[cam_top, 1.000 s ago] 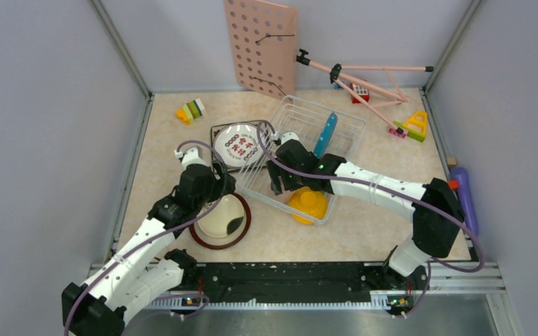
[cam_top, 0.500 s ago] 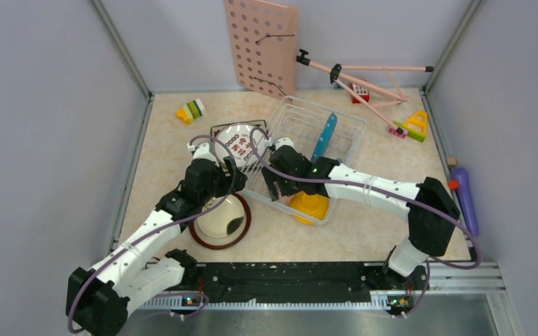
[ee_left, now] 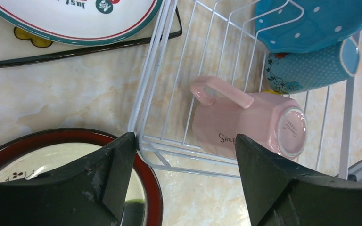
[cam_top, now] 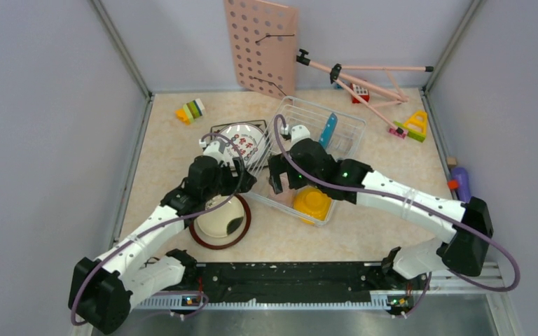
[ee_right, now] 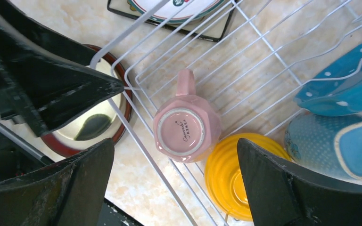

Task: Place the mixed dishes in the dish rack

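The white wire dish rack (cam_top: 354, 133) holds the yellow bowl (cam_top: 312, 203), the blue polka-dot plate (cam_top: 328, 129) on edge, the blue-grey mug (ee_right: 344, 146) and the pink cup (ee_right: 186, 132), which stands upside down. My right gripper (ee_right: 175, 150) is open and empty above the pink cup. My left gripper (ee_left: 184, 155) is open and empty at the rack's near-left corner, one finger against the rim (ee_left: 155, 94). The white plate with characters (cam_top: 242, 143) lies on the square floral plate (ee_left: 28, 49). The cream plate (cam_top: 218, 218) sits in the brown-rimmed plate (cam_top: 244, 222).
A pink pegboard (cam_top: 260, 45) leans on the back wall beside a pink stand (cam_top: 364, 80). Toy blocks lie at the back left (cam_top: 190, 110) and back right (cam_top: 413, 126). A purple object (cam_top: 466, 192) lies at the right edge.
My left gripper has moved right, up to the rack's near-left corner. My right arm's elbow has swung right, and its gripper has shifted slightly over the rack.
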Tool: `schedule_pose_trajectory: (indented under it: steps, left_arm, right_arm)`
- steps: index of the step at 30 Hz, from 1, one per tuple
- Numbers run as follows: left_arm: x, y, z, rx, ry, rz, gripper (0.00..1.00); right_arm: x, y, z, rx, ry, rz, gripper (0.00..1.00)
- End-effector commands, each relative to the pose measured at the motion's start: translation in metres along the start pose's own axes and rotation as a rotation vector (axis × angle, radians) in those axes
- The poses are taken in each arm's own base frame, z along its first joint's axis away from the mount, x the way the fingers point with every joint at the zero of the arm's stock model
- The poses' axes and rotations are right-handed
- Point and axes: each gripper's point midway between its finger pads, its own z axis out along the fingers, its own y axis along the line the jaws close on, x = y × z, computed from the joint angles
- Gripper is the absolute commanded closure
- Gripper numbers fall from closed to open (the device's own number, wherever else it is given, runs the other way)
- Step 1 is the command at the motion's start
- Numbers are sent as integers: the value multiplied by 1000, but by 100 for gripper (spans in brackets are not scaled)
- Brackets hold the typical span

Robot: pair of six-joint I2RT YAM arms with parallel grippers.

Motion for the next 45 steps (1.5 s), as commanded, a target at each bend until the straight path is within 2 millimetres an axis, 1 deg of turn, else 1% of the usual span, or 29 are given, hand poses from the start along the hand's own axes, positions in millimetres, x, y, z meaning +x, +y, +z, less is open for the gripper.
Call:
schedule_pose_trajectory:
  steps: [1,5,8,10,12,16,20,25,29,31,33,36,39,42,45]
  left_arm:
    - [0,-13,5,68,19,13,21]
    - [5,-11,9,52,61,11,28]
    - [9,-10,11,48,86,10,37]
    - [14,-14,11,70,104,6,46]
    - [18,-17,11,91,122,-14,48]
    - [34,-25,10,142,155,-77,49]
    - [45,-31,3,165,172,-97,50]
    - [66,-44,-10,209,213,-97,50]
    - [83,-57,-16,239,266,-62,47]
    - [88,-59,-19,233,285,-41,45]
    - [84,-57,-23,203,287,-24,43]
    - [65,-54,-36,161,241,21,40]
    - [34,-37,-49,37,110,37,37]
    - [6,-13,-60,-97,-6,34,32]
    - [-6,2,-61,-157,-59,-29,29]
  right_arm:
    - [-28,4,-25,-35,-124,-1,1]
    - [-34,-5,-40,-18,-179,4,1]
    - [-36,-11,-50,-12,-211,7,2]
    - [-36,-16,-55,3,-224,10,2]
    - [-36,-22,-60,21,-236,13,2]
    - [-34,-33,-65,60,-256,27,2]
    - [-36,-39,-69,77,-275,53,2]
    - [-36,-42,-70,84,-280,64,2]
    - [-35,-42,-69,77,-290,80,3]
    - [-35,-40,-68,68,-289,86,3]
    - [-36,-39,-68,67,-289,89,3]
    - [-38,-42,-73,74,-302,99,3]
    - [-40,-46,-79,78,-327,109,3]
    - [-42,-49,-83,79,-356,120,3]
    - [-43,-52,-86,84,-376,125,4]
